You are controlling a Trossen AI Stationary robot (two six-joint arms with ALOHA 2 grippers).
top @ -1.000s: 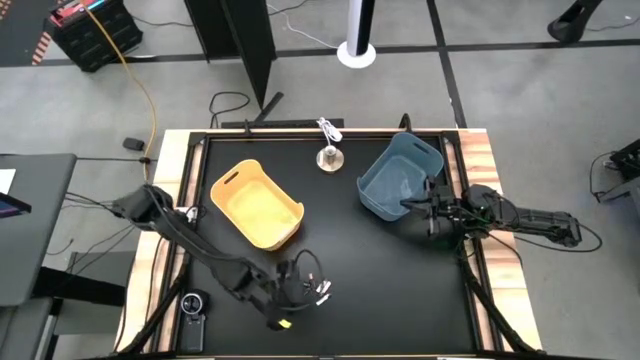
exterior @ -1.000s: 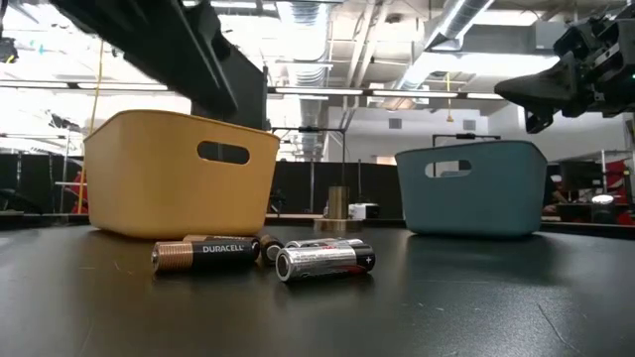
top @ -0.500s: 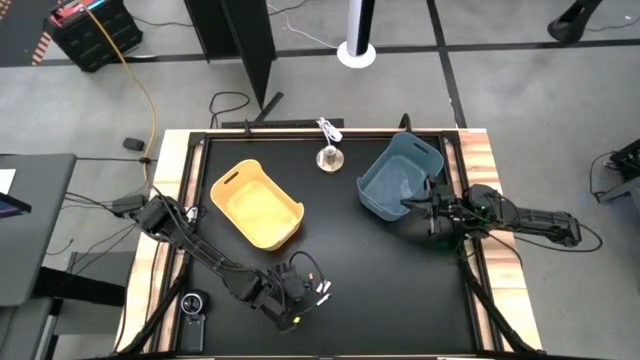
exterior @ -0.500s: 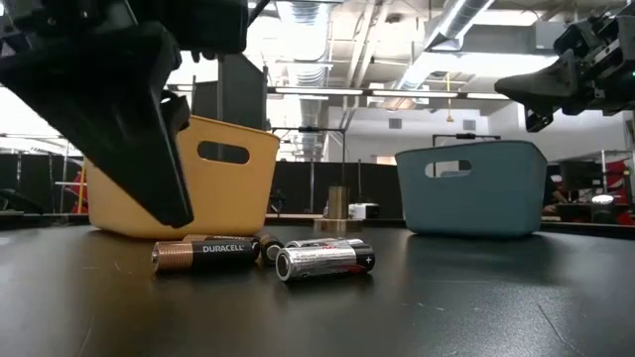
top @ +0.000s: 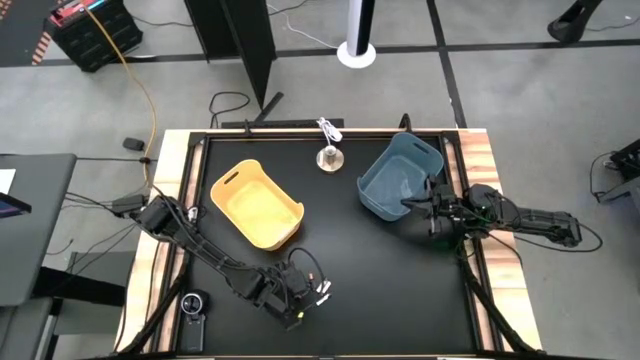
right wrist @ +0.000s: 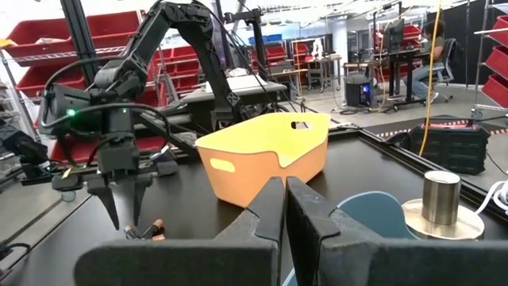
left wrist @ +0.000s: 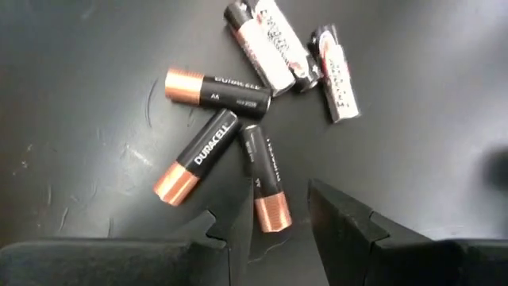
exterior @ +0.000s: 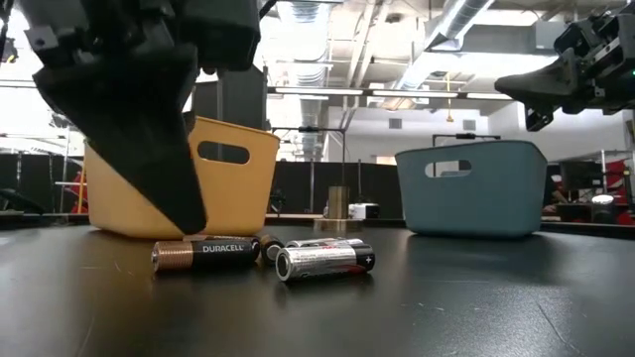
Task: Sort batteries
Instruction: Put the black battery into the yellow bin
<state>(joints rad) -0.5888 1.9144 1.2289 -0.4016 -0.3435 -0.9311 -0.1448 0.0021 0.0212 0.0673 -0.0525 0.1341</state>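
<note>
Several batteries lie in a loose heap on the black table near its front edge: three dark ones with copper ends and a few silvery-white ones. My left gripper is open, pointing down just above the heap. Its fingers stand on either side of the copper end of one dark battery without touching it. In the high view it shows just left of the heap. My right gripper is shut and empty, held in the air beside the blue bin at the table's right.
A yellow bin stands left of centre, and the blue bin at the back right. A round metal knob with a white cord sits at the far edge between them. A dark round device lies at the table's left front.
My left gripper has come down from high above the table toward the battery heap and moved a little toward the table's right edge. The batteries have stayed where they were.
</note>
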